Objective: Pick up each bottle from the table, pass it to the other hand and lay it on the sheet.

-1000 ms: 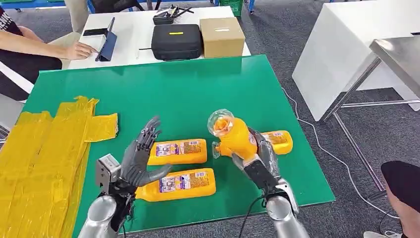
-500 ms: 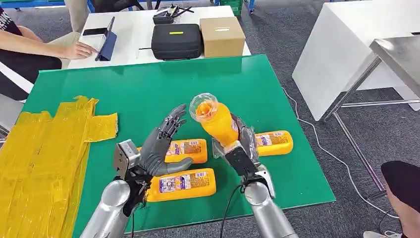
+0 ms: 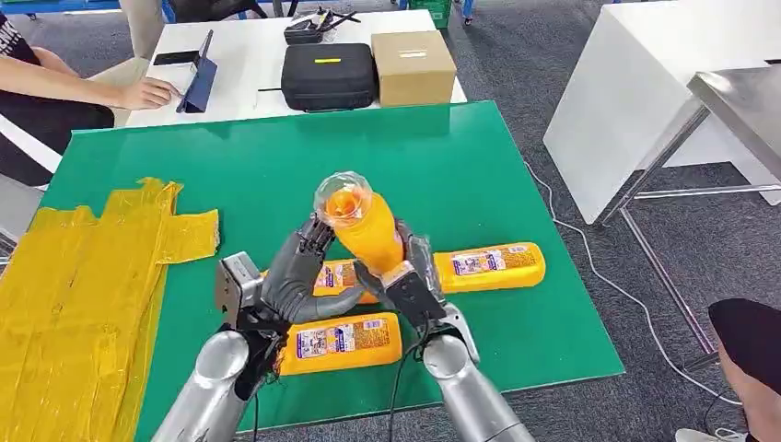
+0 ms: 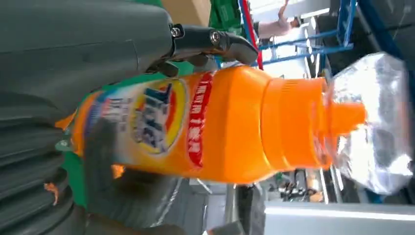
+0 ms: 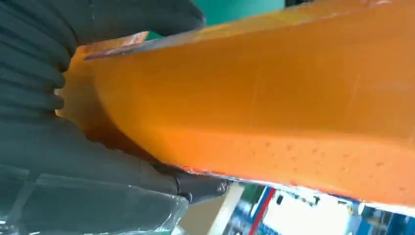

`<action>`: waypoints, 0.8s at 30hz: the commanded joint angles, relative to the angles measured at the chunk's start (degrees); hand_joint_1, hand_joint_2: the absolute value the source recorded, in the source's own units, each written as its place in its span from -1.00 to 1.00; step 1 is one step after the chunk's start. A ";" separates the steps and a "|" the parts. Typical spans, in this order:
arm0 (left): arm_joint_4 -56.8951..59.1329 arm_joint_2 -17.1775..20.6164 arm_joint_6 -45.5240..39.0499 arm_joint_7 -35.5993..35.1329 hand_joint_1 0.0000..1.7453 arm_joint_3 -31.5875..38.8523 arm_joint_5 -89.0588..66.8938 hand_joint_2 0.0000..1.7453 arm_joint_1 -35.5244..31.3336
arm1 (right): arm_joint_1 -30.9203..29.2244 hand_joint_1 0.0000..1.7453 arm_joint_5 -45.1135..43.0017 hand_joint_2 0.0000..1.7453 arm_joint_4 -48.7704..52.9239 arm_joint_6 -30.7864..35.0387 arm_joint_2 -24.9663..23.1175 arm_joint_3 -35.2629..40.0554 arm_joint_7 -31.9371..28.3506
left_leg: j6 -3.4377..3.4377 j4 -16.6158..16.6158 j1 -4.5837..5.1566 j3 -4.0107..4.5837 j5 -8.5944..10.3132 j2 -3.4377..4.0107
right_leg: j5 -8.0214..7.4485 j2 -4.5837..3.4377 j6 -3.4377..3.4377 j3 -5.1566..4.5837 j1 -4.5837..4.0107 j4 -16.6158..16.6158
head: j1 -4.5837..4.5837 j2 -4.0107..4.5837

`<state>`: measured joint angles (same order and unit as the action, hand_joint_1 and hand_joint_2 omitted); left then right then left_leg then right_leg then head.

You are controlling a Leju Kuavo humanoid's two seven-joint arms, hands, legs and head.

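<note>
Passing now: the bottle (image 3: pixel 367 230) is in the air between both robot hands.
Sheet (image 3: pixel 74 295): no bottles on it yet.
Left robot hand (image 3: pixel 299 276): open at the bottle.
Right robot hand (image 3: pixel 410 281): holds its bottom.
Left to do: three bottles (image 3: pixel 339 337) lie on the tabletop (image 3: pixel 276 166).

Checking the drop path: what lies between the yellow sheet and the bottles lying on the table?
In the head view, bare green table separates the yellow sheet from the lying bottles.
</note>
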<state>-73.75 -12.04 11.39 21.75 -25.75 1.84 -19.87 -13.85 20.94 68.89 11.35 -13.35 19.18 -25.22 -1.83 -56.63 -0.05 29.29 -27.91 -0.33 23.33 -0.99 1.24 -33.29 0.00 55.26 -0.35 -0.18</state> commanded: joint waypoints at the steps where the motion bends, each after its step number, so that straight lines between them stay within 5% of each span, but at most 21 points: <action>1: 1.60 1.94 -1.62 0.22 -1.00 1.48 0.76 1.00 -1.46 | -2.25 1.00 -3.26 1.00 -4.59 -7.67 0.52 10.76 0.97 | 0.13 0.12 0.02 -0.22 -0.03 0.17 | 0.01 -0.07 -0.03 0.14 0.01 -0.06 | 0.00 -0.02; 8: 0.59 2.71 -1.97 1.17 -1.00 3.58 1.53 1.00 0.14 | -2.41 1.00 -8.82 1.00 -3.91 -14.48 2.13 13.61 1.46 | 0.09 0.07 -0.01 -0.11 -0.02 0.08 | 0.01 -0.02 0.00 0.09 0.00 -0.04 | 0.00 0.00; 24: 2.58 2.52 -2.32 2.23 -1.00 4.12 0.51 1.00 -0.24 | -3.56 1.00 -9.89 1.00 -3.88 -13.97 3.15 12.65 1.09 | 0.09 0.07 0.01 -0.08 0.00 0.04 | 0.01 0.02 -0.01 0.07 0.02 -0.03 | 0.00 0.00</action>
<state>-74.58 -10.23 9.40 24.04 -22.43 2.84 -18.63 -14.54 11.63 67.04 -2.45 -12.09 28.76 -23.50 -1.81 -56.63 -0.05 29.33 -27.90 -0.36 23.33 -0.97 1.24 -33.31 0.01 55.27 -0.35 -0.17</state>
